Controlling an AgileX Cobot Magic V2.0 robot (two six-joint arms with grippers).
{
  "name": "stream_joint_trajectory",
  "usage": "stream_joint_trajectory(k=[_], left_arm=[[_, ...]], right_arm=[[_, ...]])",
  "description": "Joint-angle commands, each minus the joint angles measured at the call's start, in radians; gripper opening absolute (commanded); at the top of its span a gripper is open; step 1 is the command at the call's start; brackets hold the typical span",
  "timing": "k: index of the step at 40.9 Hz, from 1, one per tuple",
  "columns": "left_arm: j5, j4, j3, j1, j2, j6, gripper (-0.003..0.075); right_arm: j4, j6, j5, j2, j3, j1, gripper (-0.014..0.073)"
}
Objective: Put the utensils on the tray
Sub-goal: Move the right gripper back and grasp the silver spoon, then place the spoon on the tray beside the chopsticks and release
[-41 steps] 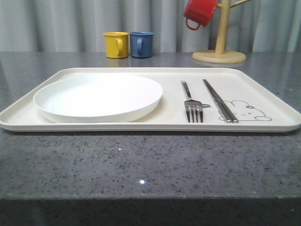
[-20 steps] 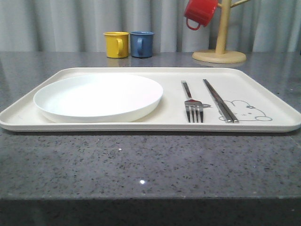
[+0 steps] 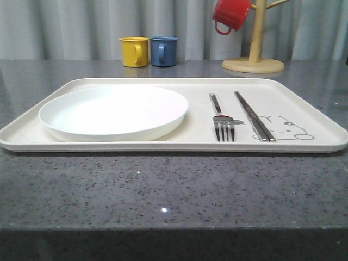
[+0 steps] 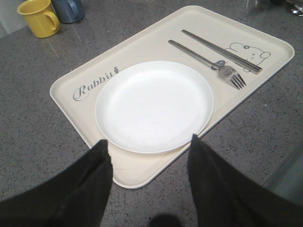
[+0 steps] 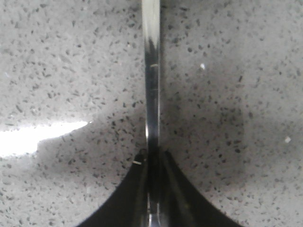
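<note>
Right claw (image 5: 152, 189): clenched on a slim shiny metal handle (image 5: 152, 85), seen close in the right wrist view; the handle runs from lower centre to the top edge of the frame, over the speckled grey surface (image 5: 236, 71). By elimination I judge it to be the spoon, though its bowl is out of frame.

Left claw (image 4: 149, 165): released, jaws part open and holding nothing, at the bottom of the left wrist view, hovering above the near corner of the tray (image 4: 137, 177).

Tray, front view (image 3: 304, 148): cream, low-rimmed, across the middle of the frame, resting on the surface (image 3: 163, 196).

Plate (image 3: 114, 111): round, white, on the tray's left half.

Fork (image 3: 222, 120): right of centre, lying on the tray, tines toward the camera.

Chopsticks (image 3: 253, 115): just right of the fork, side by side, their near ends beside the rabbit drawing (image 3: 285, 129).

Far row: yellow mug (image 3: 134, 51) and blue mug (image 3: 163, 50) at upper centre; red mug (image 3: 231, 14) hanging on a wooden mug tree (image 3: 254, 54) at upper right.

Change since earlier frames: none in the front view; plate, fork and chopsticks lie as they did half a second and one second ago.

Meaning for the task: two utensil kinds are placed; I judge carrying the held piece to the tray is the remaining step.
</note>
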Motion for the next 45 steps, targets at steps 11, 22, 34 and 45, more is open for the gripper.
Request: stream_joint_trajectory(k=[11,22,34,45], left_arm=[[-0.077,-0.013,-0.027,-0.004,0.001,-0.009,0.0356],[-0.077,-0.013,-0.027,-0.004,0.001,-0.009,0.0356],[-0.077,-0.013,-0.027,-0.004,0.001,-0.009,0.0356],[-0.077,-0.013,-0.027,-0.004,0.001,-0.009,0.0356]], right_arm=[[-0.003,-0.009,-0.016,-0.175,-0.022,0.048,0.0002],[0.124,-0.009,0.008,-0.297,-0.022,0.199,0.0002],[0.247,0.071,-0.019,-0.237,-0.020,0.347,0.0002],[0.250,0.171,-0.035,-0.118,-0.020,0.347,0.0005]])
